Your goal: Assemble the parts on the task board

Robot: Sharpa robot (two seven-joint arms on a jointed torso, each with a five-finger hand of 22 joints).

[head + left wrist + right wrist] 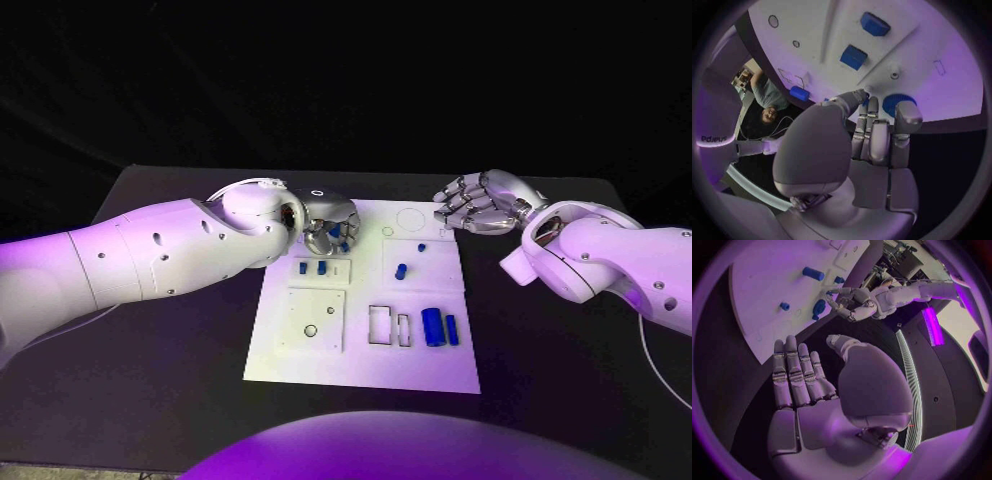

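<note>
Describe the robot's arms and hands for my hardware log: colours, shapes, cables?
Both arms are smooth, rounded white shells with small dark dots. The left hand and the right hand are silver metal, with segmented fingers and a bulging rounded thumb base. Thin pale cables loop at the left wrist and trail under the right arm.

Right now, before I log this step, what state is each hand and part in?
Left hand: fingers at the round blue part, hold unclear.
Right hand: open, holding nothing.
Task board: flat on the table.
Long blue parts: lying side by side on the board.
</note>
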